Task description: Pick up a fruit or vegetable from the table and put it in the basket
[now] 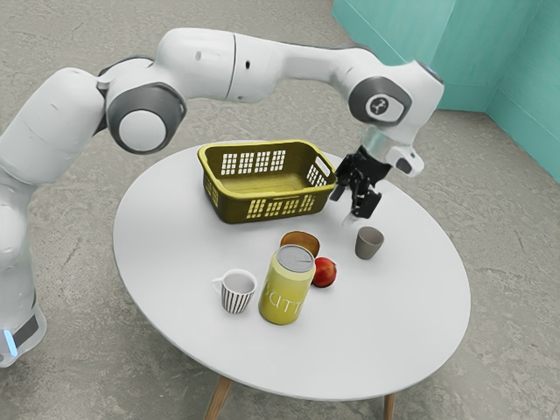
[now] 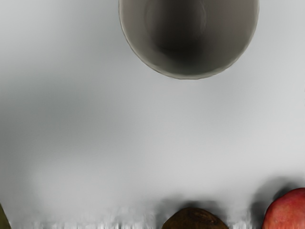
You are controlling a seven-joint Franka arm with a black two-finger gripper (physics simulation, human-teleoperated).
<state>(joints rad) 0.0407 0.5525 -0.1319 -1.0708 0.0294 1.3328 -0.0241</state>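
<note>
On the desk, the yellow can crowds the apple and a brown piece of produce; a low sideways approach could topple it. Farther back, the tool, seemingly spread, hangs empty between the gray cup and basket; drifting while lowering could knock either.

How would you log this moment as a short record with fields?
gripper: gripper above the table
basket: yellow-green basket, upright on the table
fruit: red apple-like fruit, on the table, outside the basket
partly hidden: brown rounded item, behind the yellow can in the exterior view
other items: striped mug, grey cup
task status: red fruit not yet in basket
</note>
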